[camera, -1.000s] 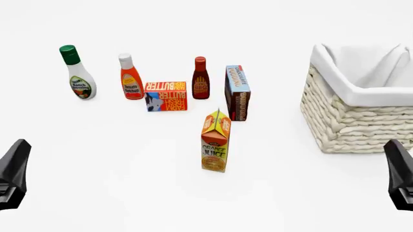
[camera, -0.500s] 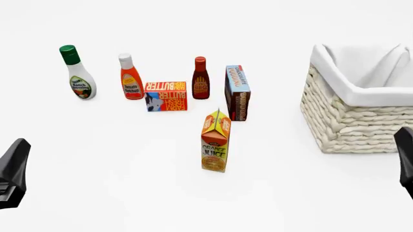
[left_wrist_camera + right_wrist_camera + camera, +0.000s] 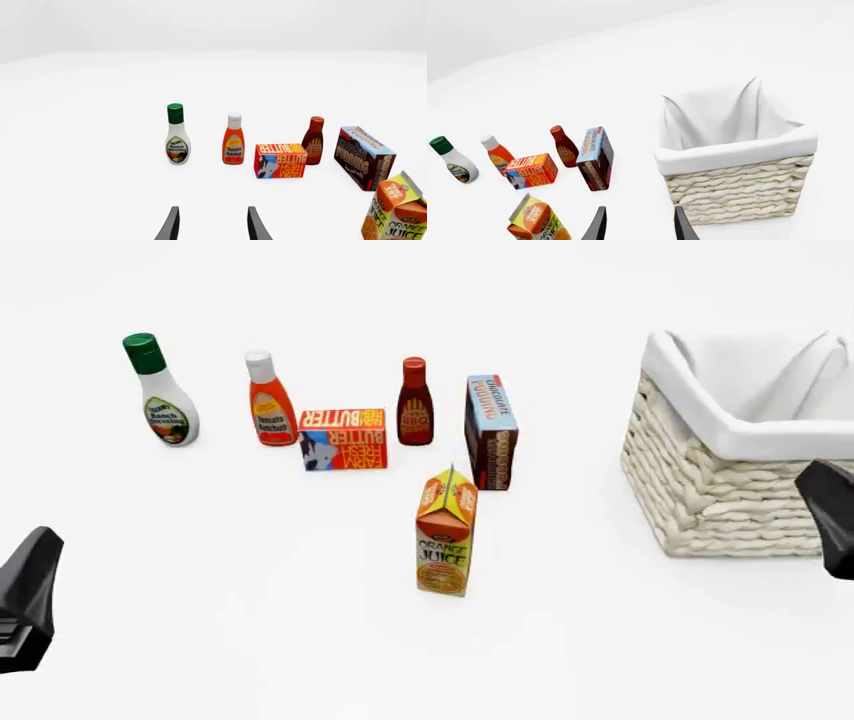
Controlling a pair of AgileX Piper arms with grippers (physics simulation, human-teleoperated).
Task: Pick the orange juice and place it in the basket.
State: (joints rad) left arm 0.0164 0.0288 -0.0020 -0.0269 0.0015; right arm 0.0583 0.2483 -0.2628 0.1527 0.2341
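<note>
- Orange juice (image 3: 446,533): upright on the worktop (image 3: 267,640), ahead of both claws, between them, untouched.
- Basket (image 3: 727,490): just ahead of the right claw (image 3: 635,224), well apart from the carton.
- Right claw: fingers spread, empty.
- Left claw (image 3: 210,224): fingers spread, empty, low and well left of the carton.

Left gripper (image 3: 212,225): two slim fingers (image 3: 171,226), dark grey to black, matte, each tapering to a narrow tip. Right gripper (image 3: 639,225): identical pair of dark tapered fingers (image 3: 680,225). In the front view each arm appears only as a black, wedge-shaped body at the frame edge, left (image 3: 27,600) and right (image 3: 830,515). Faint facet lines show on the left one; screws, cables or markings cannot be made out.
</note>
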